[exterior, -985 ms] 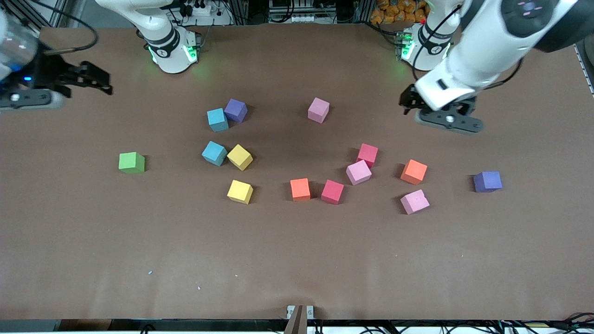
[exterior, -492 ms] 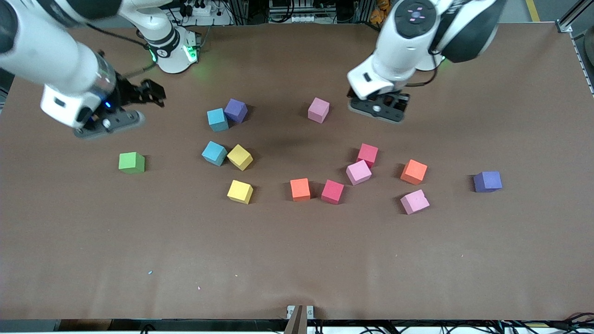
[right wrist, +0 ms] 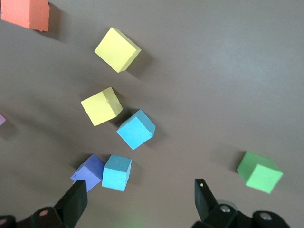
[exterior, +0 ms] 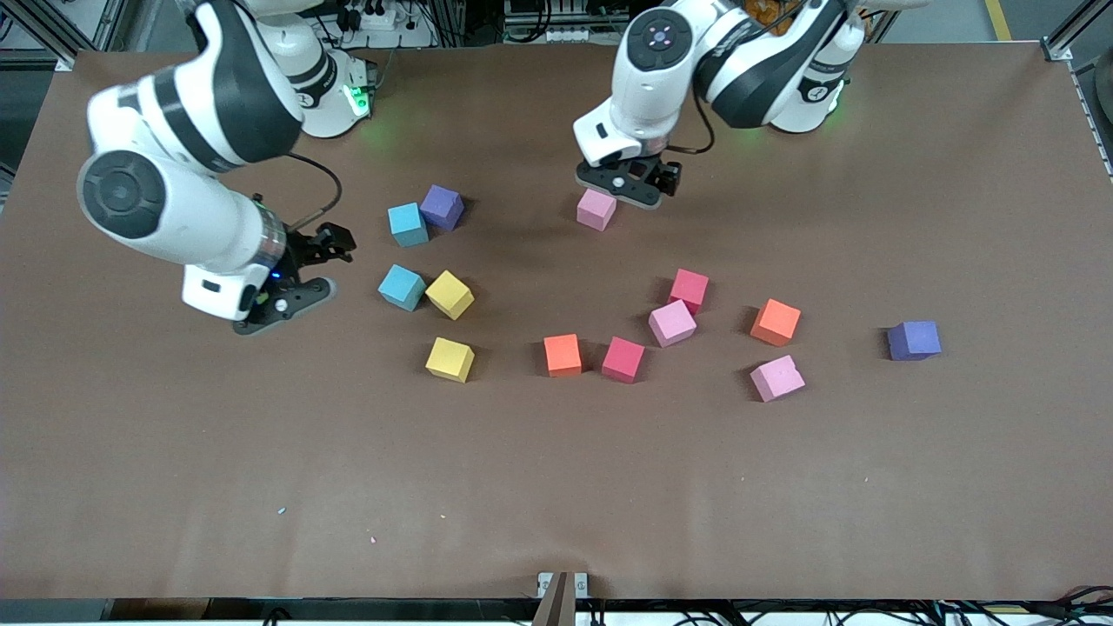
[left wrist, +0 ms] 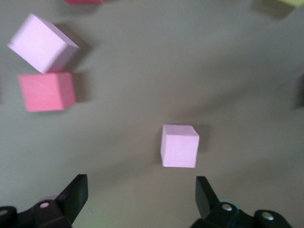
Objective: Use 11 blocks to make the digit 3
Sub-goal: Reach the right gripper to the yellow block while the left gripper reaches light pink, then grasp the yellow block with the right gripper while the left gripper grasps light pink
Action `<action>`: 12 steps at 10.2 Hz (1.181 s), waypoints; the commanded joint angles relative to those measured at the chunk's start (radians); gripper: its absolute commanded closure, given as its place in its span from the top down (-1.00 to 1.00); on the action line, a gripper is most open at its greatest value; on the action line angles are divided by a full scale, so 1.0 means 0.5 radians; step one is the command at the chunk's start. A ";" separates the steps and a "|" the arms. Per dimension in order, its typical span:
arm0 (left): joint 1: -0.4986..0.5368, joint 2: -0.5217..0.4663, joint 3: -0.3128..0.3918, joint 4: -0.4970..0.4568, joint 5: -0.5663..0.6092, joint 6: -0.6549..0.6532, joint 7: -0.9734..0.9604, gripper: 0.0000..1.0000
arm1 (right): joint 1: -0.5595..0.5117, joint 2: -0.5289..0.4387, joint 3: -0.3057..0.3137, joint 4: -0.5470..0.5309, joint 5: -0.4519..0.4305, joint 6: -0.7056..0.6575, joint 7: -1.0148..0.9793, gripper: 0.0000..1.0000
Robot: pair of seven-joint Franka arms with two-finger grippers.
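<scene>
**Nothing to read here**

No lettering, no numbers, no brand marks legible anywhere. The cube faces are plain colour, the brown counter (exterior: 556, 487) carries no print, and the white arm casings show only small dark marks too tiny to make out. Both wrist views give bare cube faces and bare surface, no writing on either.

Both arms reach out from their bases over the table, the left gripper (exterior: 624, 193) hanging toward the middle with jaws spread wide, the right gripper (exterior: 291, 291) wide too toward its own end.
</scene>
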 commanded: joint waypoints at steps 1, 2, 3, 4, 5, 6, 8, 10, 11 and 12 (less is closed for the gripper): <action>-0.107 0.076 0.001 -0.146 0.081 0.207 -0.151 1.00 | -0.002 -0.079 0.000 -0.338 0.043 0.321 -0.203 1.00; -0.165 0.152 0.001 -0.159 0.206 0.230 -0.228 1.00 | 0.001 -0.082 0.003 -0.485 0.043 0.520 -0.261 1.00; -0.220 0.275 0.001 -0.147 0.329 0.266 -0.347 1.00 | 0.004 -0.076 0.039 -0.580 0.043 0.689 -0.384 1.00; -0.263 0.379 0.001 -0.150 0.452 0.324 -0.464 1.00 | 0.004 -0.058 0.049 -0.654 0.043 0.831 -0.485 1.00; -0.282 0.493 0.001 -0.134 0.535 0.346 -0.541 1.00 | 0.010 -0.046 0.055 -0.755 0.046 0.990 -0.513 1.00; -0.285 0.557 0.001 -0.128 0.575 0.358 -0.590 1.00 | 0.034 -0.037 0.073 -0.865 0.070 1.156 -0.532 1.00; -0.319 0.613 0.001 -0.128 0.588 0.371 -0.603 1.00 | 0.038 0.107 0.180 -0.998 0.104 1.475 -0.563 1.00; -0.334 0.674 0.004 -0.125 0.588 0.414 -0.606 1.00 | 0.035 0.303 0.248 -1.011 0.113 1.718 -0.785 1.00; -0.334 0.702 0.004 -0.128 0.597 0.472 -0.609 1.00 | 0.025 0.313 0.315 -1.011 0.165 1.719 -0.793 1.00; -0.331 0.733 0.004 -0.128 0.627 0.502 -0.606 1.00 | 0.016 0.310 0.361 -1.011 0.266 1.713 -0.802 1.00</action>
